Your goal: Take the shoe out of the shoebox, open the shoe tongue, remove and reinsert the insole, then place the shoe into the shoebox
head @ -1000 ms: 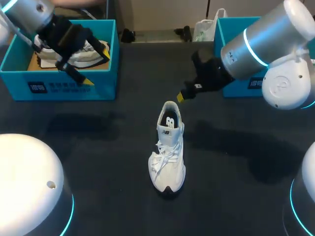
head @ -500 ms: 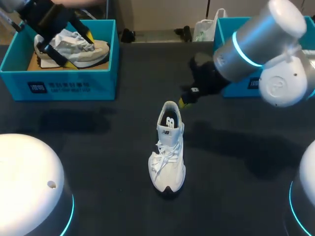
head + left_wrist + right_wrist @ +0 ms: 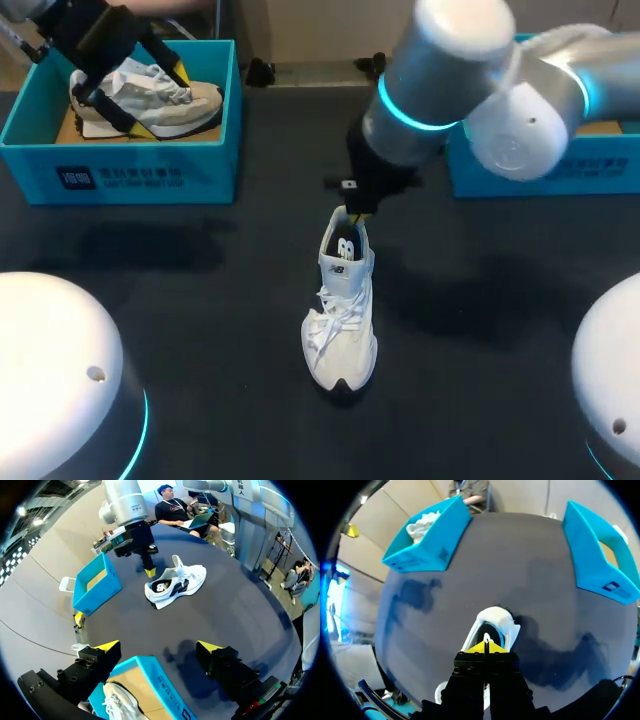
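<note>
Here, a wide black table (image 3: 200,300) carries two containers and a lone shoe. The silver right arm (image 3: 450,80) reaches in from the far right to the table's middle.

At the far left stands an open blue cardboard shoebox (image 3: 140,170). It holds a grey-and-white sneaker (image 3: 190,100) lying on its side on the tan floor. At the far right, a second blue cardboard box (image 3: 560,175) is partly hidden behind the right arm. The left wrist view shows its tan floor.

Between the boxes and nearer the camera, well apart from both, a white lace-up sneaker (image 3: 340,320) stands upright on its sole. Its toe points to the near edge and its heel to the far side.

The left gripper (image 3: 159,647) hangs over the left shoebox, its yellow-tipped fingers spread wide above the sneaker inside. The right gripper (image 3: 486,647) is at the white sneaker's heel collar, directly above the shoe's opening. Its yellow tips are pressed together, with nothing visible between them.
</note>
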Available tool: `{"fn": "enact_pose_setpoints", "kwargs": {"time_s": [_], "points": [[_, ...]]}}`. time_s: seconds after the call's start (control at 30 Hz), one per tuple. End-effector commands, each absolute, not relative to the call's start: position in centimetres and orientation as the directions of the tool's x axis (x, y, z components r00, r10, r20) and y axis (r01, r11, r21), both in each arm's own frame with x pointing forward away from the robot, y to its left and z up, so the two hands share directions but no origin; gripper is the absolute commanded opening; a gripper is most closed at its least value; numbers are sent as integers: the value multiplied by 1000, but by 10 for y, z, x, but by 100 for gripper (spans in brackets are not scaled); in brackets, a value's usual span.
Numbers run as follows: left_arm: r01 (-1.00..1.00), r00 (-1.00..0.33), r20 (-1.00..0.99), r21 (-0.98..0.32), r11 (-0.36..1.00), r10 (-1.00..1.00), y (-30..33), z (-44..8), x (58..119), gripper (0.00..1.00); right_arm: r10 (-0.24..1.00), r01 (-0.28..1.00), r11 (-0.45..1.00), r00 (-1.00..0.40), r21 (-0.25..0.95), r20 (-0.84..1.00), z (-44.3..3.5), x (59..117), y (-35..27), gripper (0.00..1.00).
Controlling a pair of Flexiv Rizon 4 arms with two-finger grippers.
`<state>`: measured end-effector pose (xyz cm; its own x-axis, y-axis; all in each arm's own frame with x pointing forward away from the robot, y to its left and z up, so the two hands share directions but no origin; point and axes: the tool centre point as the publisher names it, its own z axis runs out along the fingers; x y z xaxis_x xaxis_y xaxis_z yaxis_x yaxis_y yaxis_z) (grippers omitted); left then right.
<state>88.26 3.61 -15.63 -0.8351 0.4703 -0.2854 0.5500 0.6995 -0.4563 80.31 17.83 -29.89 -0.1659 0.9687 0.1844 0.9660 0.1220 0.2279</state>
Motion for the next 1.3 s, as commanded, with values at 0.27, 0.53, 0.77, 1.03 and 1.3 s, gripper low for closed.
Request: {"fn": "enact_pose_setpoints", "kwargs": {"time_s": [0.27, 0.53, 0.77, 1.03, 1.3], "points": [[550, -835, -283, -455, 700, 472, 36, -156, 884, 100, 993, 951, 71, -39, 302, -112, -292, 787, 174, 0], [550, -835, -283, -455, 700, 472, 36, -156, 884, 100, 989, 967, 65, -30, 247, -143, -302, 779, 181, 0], [550, -835, -283, -455, 700, 472, 36, -156, 884, 100, 991, 973, 44, -13, 227, -135, -314, 770, 186, 0], [550, -835, -283, -455, 700, 472, 36, -156, 884, 100, 990, 979, 27, 2, 203, -142, -328, 763, 190, 0], [550, -835, -283, -455, 700, 472, 36, -156, 884, 100, 988, 983, 29, 0, 181, -156, -342, 763, 192, 0]]}}
